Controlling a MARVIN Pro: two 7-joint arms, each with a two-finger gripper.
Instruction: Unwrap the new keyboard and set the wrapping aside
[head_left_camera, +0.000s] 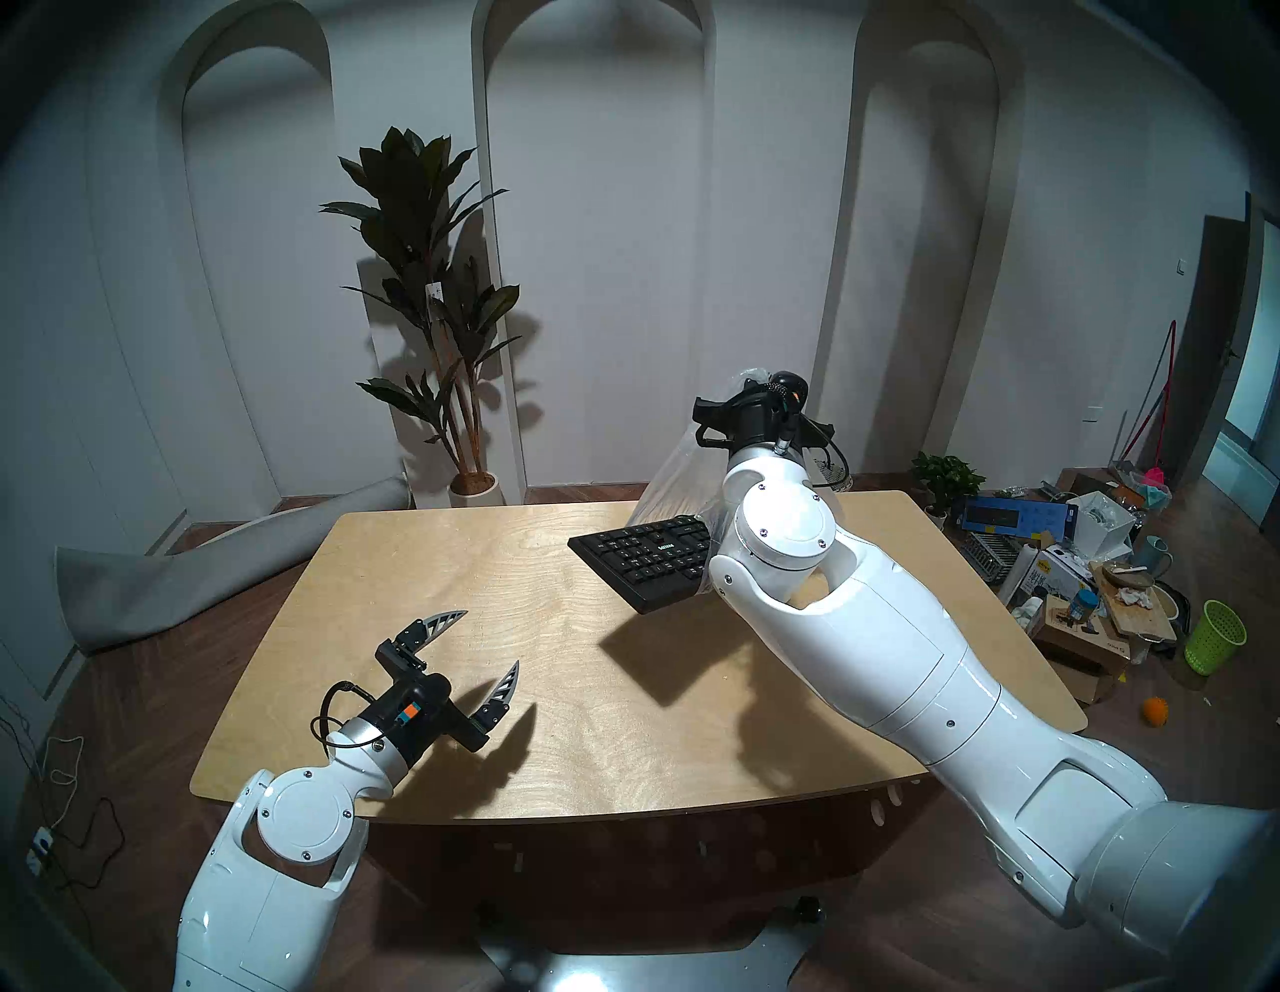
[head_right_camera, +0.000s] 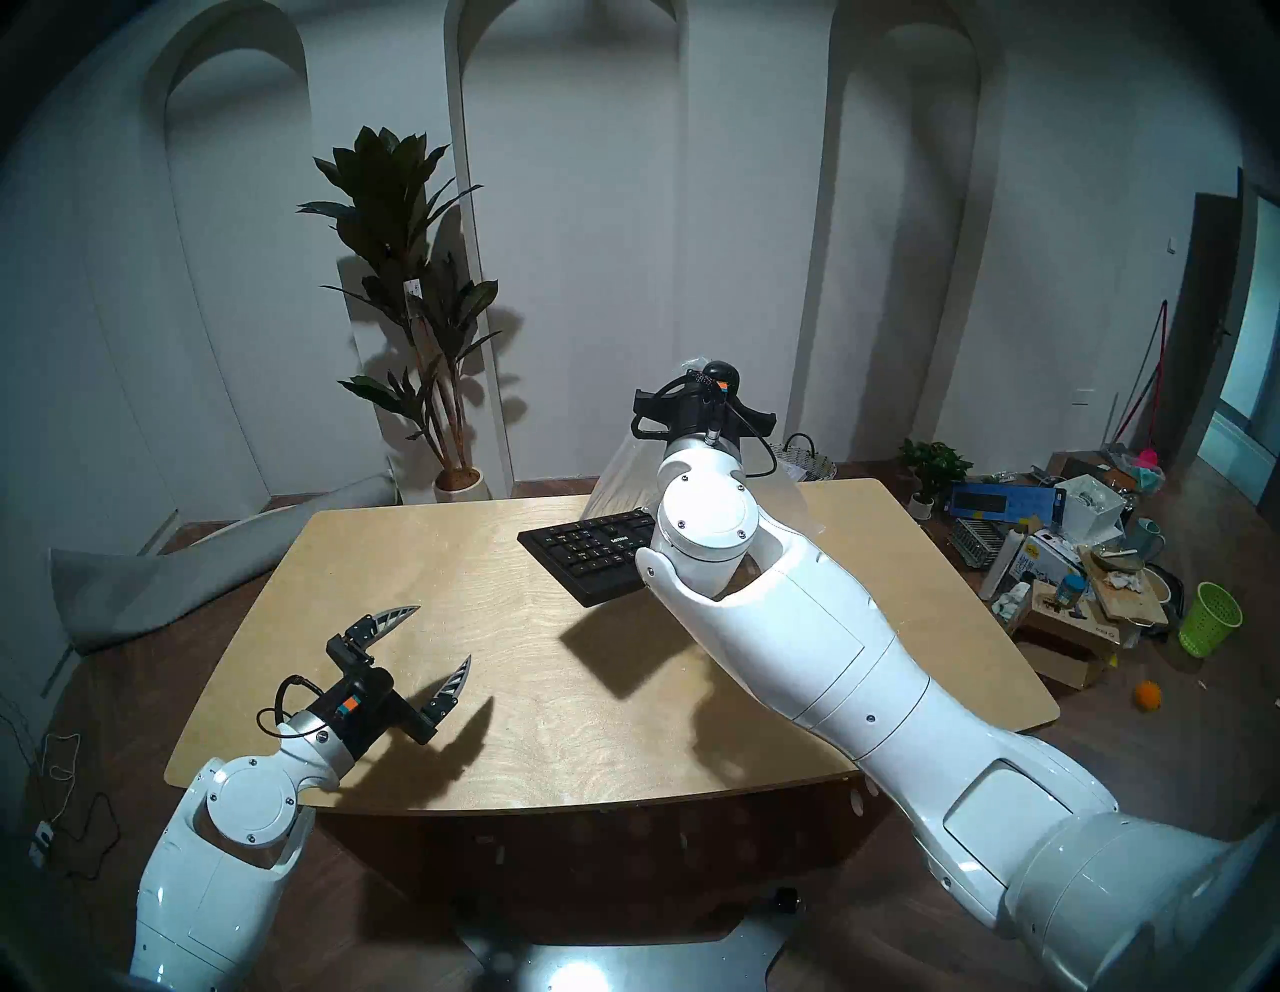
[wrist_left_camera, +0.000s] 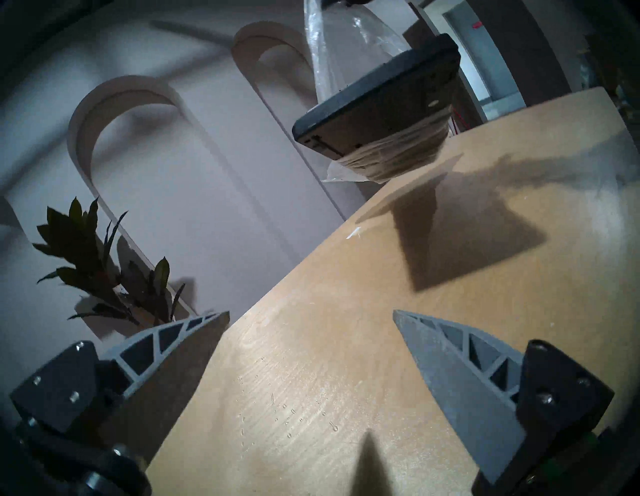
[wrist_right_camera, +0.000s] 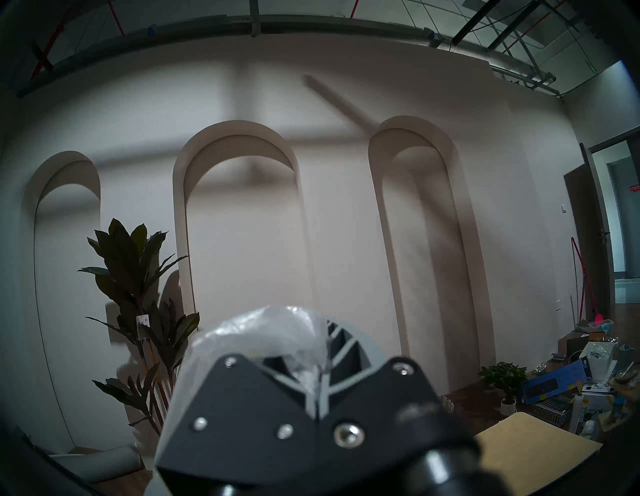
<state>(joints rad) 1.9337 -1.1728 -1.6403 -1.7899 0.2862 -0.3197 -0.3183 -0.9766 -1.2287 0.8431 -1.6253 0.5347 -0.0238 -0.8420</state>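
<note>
The black keyboard (head_left_camera: 644, 554) hangs tilted above the wooden table (head_left_camera: 450, 554), with its shadow below it. Its near end sticks out of the clear plastic wrapping (head_left_camera: 675, 478); its other end is hidden behind my right forearm. My right gripper (wrist_right_camera: 323, 350) is raised high over the table's back right and is shut on the top of the wrapping (wrist_right_camera: 263, 332). In the left wrist view the keyboard's underside (wrist_left_camera: 381, 104) shows, with the wrapping (wrist_left_camera: 332, 52) bunched round its far end. My left gripper (head_left_camera: 490, 639) is open and empty, low over the front left of the table, well apart from the keyboard.
A tall potted plant (head_left_camera: 429, 291) stands behind the table. A grey rolled mat (head_left_camera: 208, 575) lies on the floor at the left. On the floor at the right there is clutter: a blue keyboard box (head_left_camera: 1011, 516), cartons and a green basket (head_left_camera: 1213, 636).
</note>
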